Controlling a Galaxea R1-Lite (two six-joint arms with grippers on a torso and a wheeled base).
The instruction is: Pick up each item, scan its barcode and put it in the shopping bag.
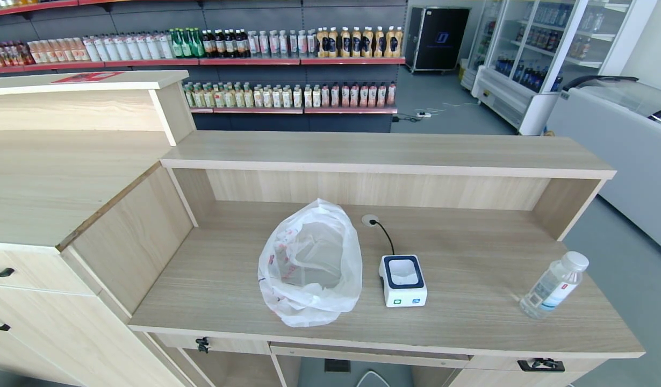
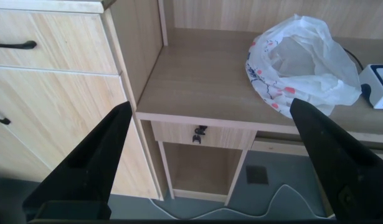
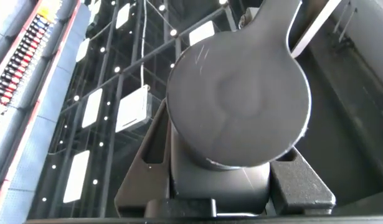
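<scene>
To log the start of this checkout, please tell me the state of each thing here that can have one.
White translucent plastic shopping bag: mouth open, standing on the wooden counter.
Clear plastic bottle with white cap: capped, standing, not held.
White box-shaped scanner: cable attached, window uncovered.
Left hand: open, holding nothing.
</scene>
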